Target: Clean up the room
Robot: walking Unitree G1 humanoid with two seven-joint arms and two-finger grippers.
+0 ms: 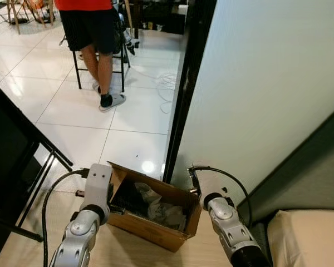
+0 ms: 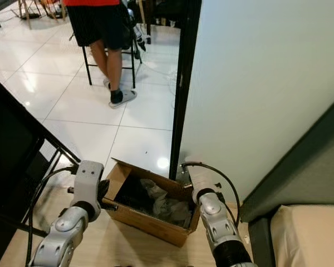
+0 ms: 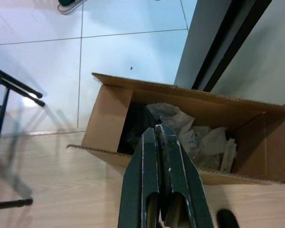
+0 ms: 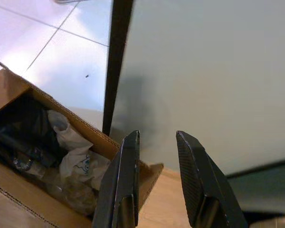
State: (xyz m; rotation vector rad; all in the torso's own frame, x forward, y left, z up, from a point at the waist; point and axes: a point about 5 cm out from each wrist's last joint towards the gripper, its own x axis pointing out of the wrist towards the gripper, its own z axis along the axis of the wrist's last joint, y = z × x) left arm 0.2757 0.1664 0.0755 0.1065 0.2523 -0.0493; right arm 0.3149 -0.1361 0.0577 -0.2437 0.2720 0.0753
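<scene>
An open cardboard box [image 1: 147, 229] sits on the wooden floor just before me, where it meets the white tiles. Crumpled white paper [image 1: 166, 210] and some dark items lie inside it. My left gripper [image 3: 156, 129] is shut with nothing in it, its tips over the box's near wall [image 3: 104, 154], pointing at the paper [image 3: 206, 142]. My right gripper [image 4: 157, 134] stands open and holds nothing, above the box's right-hand corner [image 4: 149, 172], beside the white wall. Both silver arms reach forward, one on each side of the box [image 2: 150, 225].
A black door frame [image 1: 185, 94] and a pale wall panel [image 1: 267, 83] rise right behind the box. A black folding stand [image 1: 14, 161] is close on the left. A beige cushion [image 1: 306, 239] lies at the right. A person's legs [image 1: 104, 67] stand by a black stool on the tiles.
</scene>
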